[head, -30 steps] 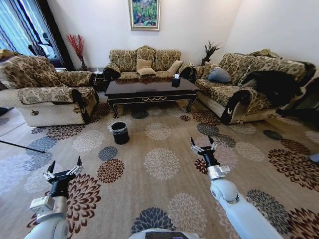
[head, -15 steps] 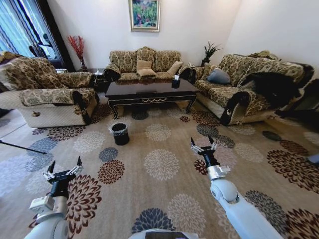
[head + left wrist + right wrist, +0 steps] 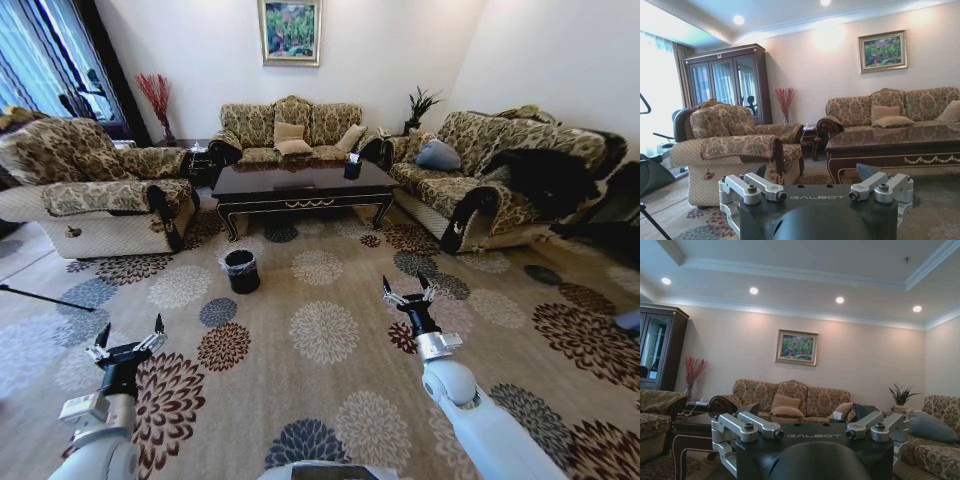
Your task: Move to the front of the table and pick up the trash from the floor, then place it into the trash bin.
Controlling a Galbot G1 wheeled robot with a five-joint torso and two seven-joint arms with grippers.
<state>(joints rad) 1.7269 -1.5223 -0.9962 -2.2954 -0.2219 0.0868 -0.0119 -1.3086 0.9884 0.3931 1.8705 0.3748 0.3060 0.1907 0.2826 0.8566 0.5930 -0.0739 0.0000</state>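
Two end effectors hold over the carpet (image 3: pixel 320 390), well short of the desk. The left end effector (image 3: pixel 128 337) has its two fingers spread with nothing between them; the right end effector (image 3: pixel 408 290), nearer the desk, is likewise spread with nothing held. One trash bin (image 3: pixel 241 269) stands on the carpet just in front of the desk's left front leg. One desk (image 3: pixel 302 182) stands beyond it, carrying one dark box (image 3: pixel 353 165) at its right end. Three sofas surround the desk: one (image 3: pixel 95 185) to its left, one (image 3: pixel 293 128) behind, one (image 3: pixel 490 175) to its right. Trash on the floor cannot be made out.
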